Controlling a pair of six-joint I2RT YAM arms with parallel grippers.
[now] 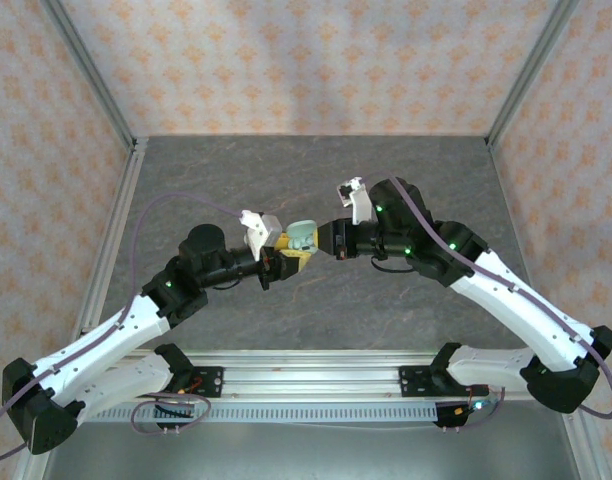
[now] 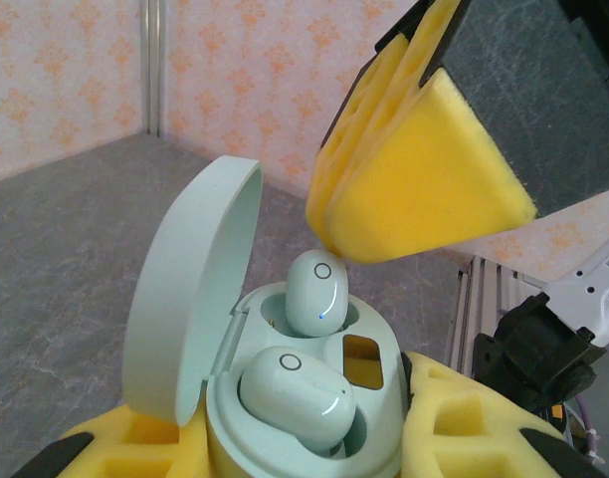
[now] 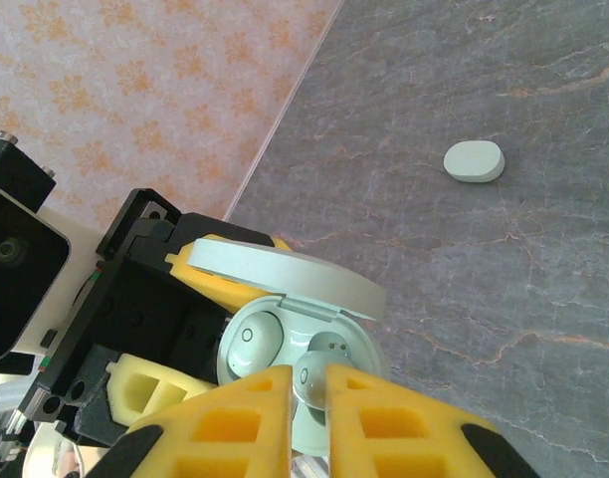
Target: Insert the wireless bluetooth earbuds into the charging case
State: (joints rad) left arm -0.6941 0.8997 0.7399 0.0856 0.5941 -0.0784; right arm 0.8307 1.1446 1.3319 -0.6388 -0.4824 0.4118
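Note:
The mint charging case [image 2: 228,423] is held with its lid [image 2: 190,299] swung up and open, and my left gripper [image 2: 304,460] is shut on its body from both sides. One earbud [image 2: 295,395] lies seated in the near socket. A second earbud [image 2: 315,292] stands upright in the far socket, its top just below my right gripper's yellow foam fingers [image 2: 424,189]. In the right wrist view, my right gripper [image 3: 307,386] is slightly open at that earbud [image 3: 310,376], with the seated earbud [image 3: 252,340] beside it. From above, the case [image 1: 302,236] hangs between both grippers above mid-table.
A small closed mint oval object [image 3: 474,161] lies on the grey stone-pattern table [image 3: 504,279], away from the grippers. Patterned walls and aluminium posts [image 1: 114,130] enclose the workspace. The rail [image 1: 316,378] with the arm bases runs along the near edge.

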